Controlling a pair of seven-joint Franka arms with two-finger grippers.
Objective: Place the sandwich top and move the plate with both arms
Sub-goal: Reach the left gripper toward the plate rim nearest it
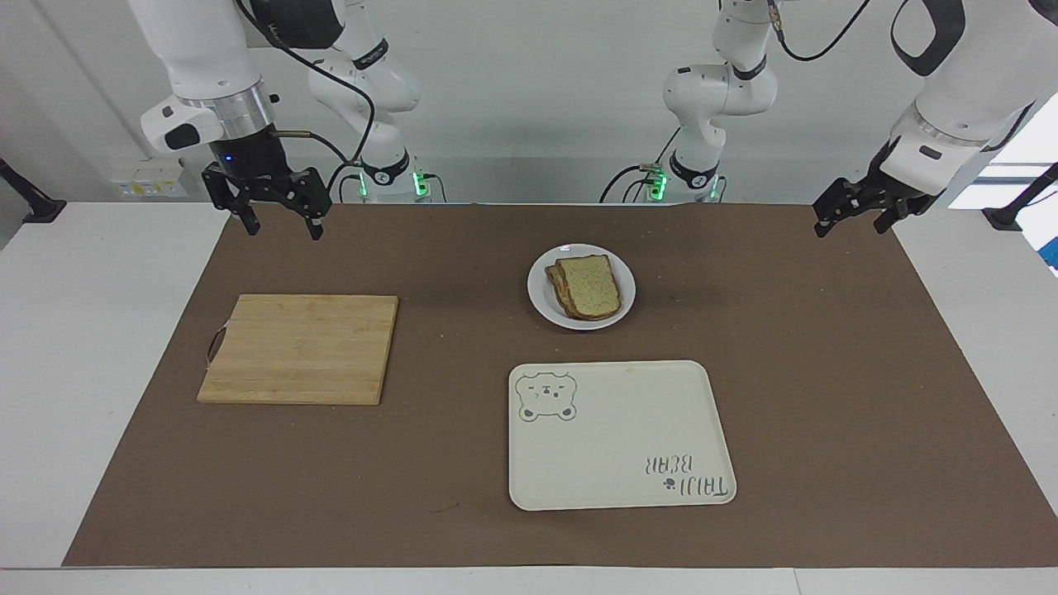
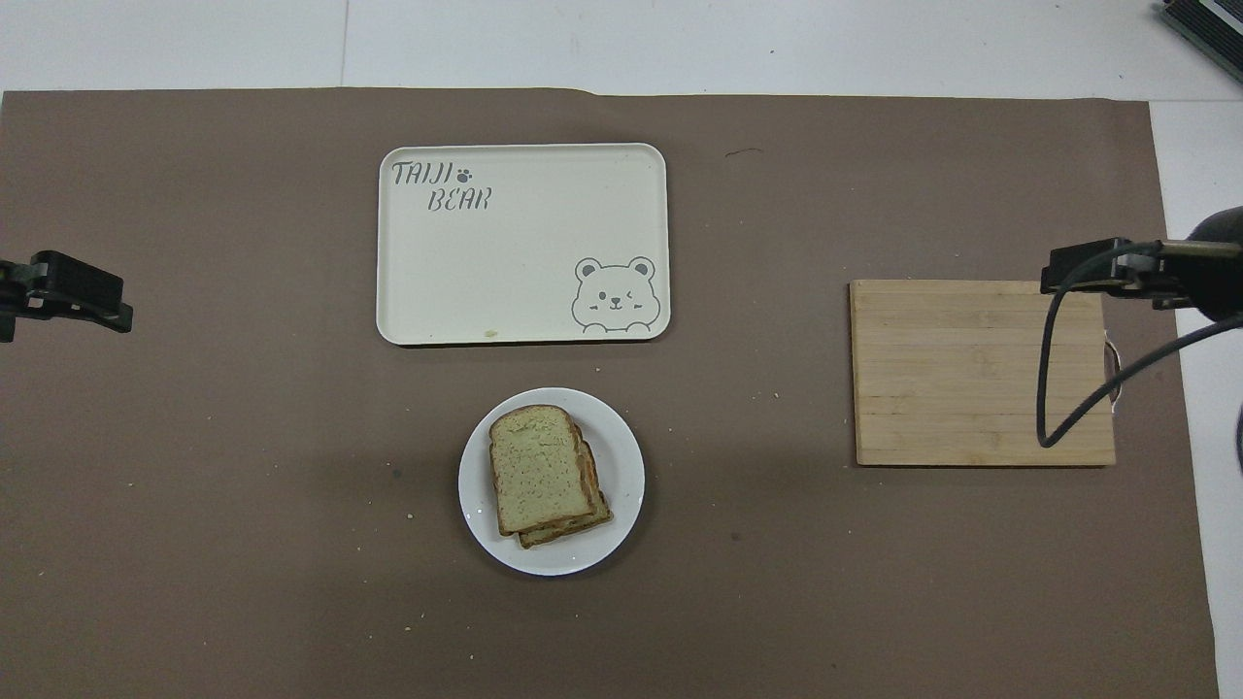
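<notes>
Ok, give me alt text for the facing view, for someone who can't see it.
A sandwich top lies on a stacked sandwich on a small white plate, between a bear tray and the robots. A wooden cutting board lies toward the right arm's end; both open end effectors, right and left, hang empty above the table ends.

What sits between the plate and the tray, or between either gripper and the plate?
Nothing visible does. The plate, with the sandwich top on the stack, stands beside the tray with bare mat between them. The left gripper and right gripper hang open and empty at the table's ends; the board lies aside.
</notes>
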